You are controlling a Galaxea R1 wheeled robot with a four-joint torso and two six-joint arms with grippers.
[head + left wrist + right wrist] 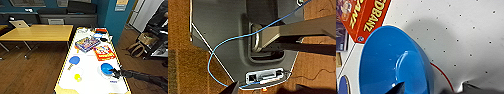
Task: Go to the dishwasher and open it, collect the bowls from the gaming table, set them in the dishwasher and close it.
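Observation:
A bright blue bowl (106, 67) sits near the right edge of the gaming table (92, 83), a long white top with a pale yellow edge. My right gripper (114, 72) reaches in from the right and is at the bowl's near rim. In the right wrist view the bowl (393, 62) looms large, and the open right gripper (434, 88) straddles its rim, one fingertip (398, 89) over the inside. Another blue bowl (97, 35) lies at the far end. My left gripper (268, 90) hangs open over the wooden floor beside my base. The dishwasher is out of view.
On the table lie a blue paddle (74, 60), a yellow ball in a clear cup (78, 77), a red game box (104, 52) and a colourful box (87, 44). A yellow-topped table (37, 32) with a laptop (19, 23) stands left. Bags (136, 49) sit on the floor right.

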